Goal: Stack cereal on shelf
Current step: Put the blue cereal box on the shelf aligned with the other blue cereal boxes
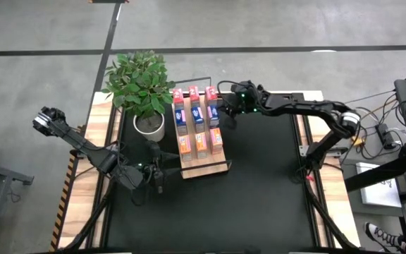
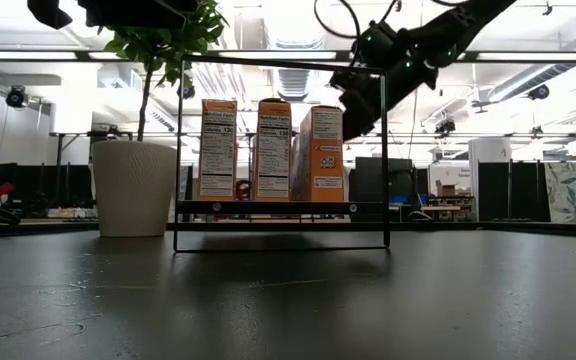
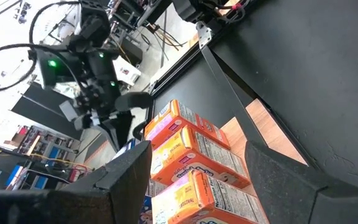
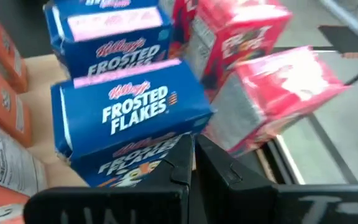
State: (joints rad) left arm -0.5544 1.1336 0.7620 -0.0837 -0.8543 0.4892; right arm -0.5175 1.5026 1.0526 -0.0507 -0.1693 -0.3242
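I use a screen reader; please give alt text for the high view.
Nine small cereal boxes stand in three rows on a wooden shelf mid-table, the right gripper shut beside the far row. The left gripper waits open near a potted plant.

Bright overhead ceiling light, backlit low view, soft glare on tabletop (image 2: 288, 300), blurred close-up wrist views.

The cereal boxes (image 4: 126, 112) are made of glossy printed cardboard. The shelf (image 1: 206, 164) is formed of pale wood, framed in thin black wire. The table (image 2: 368, 300) is covered in matt black.
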